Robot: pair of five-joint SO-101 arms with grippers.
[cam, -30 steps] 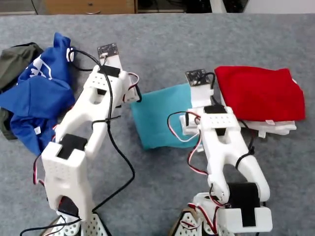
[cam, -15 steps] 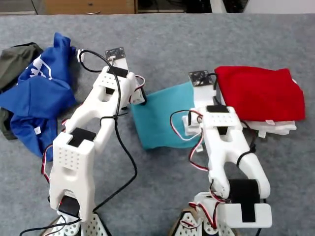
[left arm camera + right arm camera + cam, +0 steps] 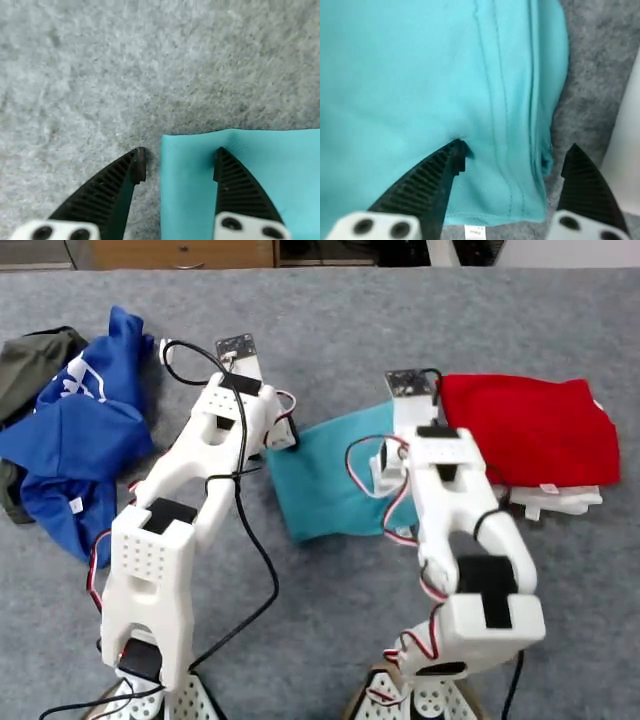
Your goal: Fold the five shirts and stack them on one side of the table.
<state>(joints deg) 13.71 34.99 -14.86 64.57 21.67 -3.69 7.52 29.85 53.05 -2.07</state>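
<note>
Straddling teal shirt (image 3: 192, 195) corner: left fingers (image 3: 126, 174); right fingers (image 3: 439, 170) over hem.

Two white plastic robot arms, blocky and hollow-sided. The left arm (image 3: 190, 490) carries a long black cable (image 3: 255, 560) looping along its length. The right arm (image 3: 455, 510) has thin red, white and black wires (image 3: 349, 472) curling beside its joints. Black rectangular panels (image 3: 490, 590) mark the lower segments. The left claw (image 3: 180, 162) and right claw (image 3: 516, 152) each have two black, ribbed, pointed fingers on white mounts with round screw holes.
</note>
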